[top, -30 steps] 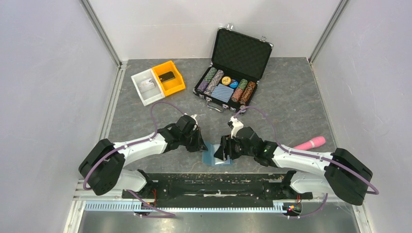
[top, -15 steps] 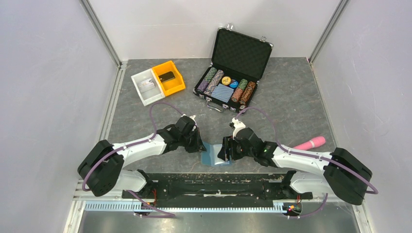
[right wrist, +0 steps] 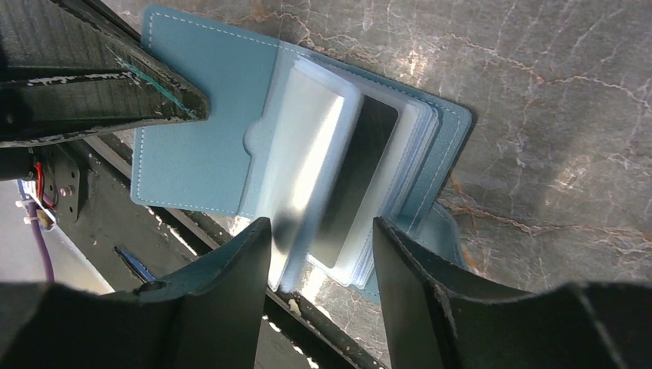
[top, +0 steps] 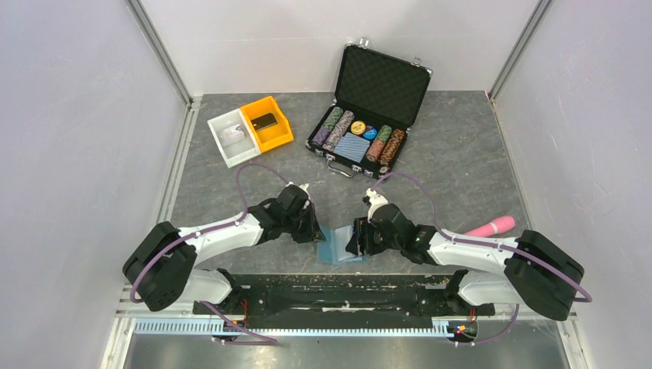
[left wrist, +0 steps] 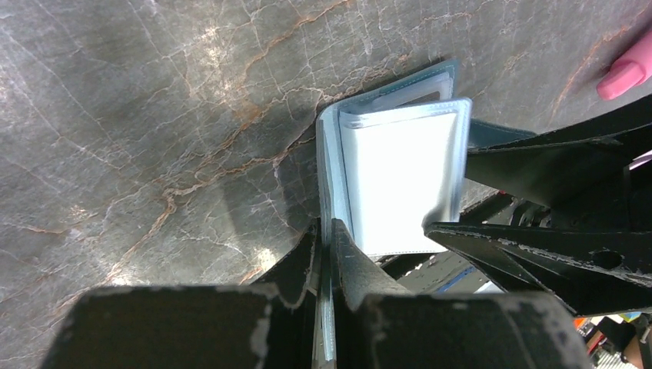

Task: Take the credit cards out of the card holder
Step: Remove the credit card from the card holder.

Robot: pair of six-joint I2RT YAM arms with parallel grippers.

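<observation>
The card holder point(top: 337, 246) is a light-blue wallet lying open on the table between my two grippers. My left gripper point(top: 316, 231) is shut on the edge of its cover point(left wrist: 324, 231) and holds that flap up. In the left wrist view the clear inner sleeves point(left wrist: 400, 181) glare white. My right gripper point(top: 356, 239) is open, its jaws on either side of the fanned clear sleeves point(right wrist: 319, 231). A black credit card point(right wrist: 358, 175) shows inside one sleeve point(right wrist: 307, 146). The other cards are hidden.
An open black poker-chip case point(top: 361, 127) stands at the back centre. A yellow bin point(top: 267, 123) and a white bin point(top: 231, 137) stand at the back left. A pink object point(top: 492, 226) lies at the right. The black mounting frame point(top: 338, 286) runs just below the wallet.
My left gripper has drawn slightly left with the wallet's cover. My right gripper has edged a little closer over the sleeves. The wallet has shifted slightly left.
</observation>
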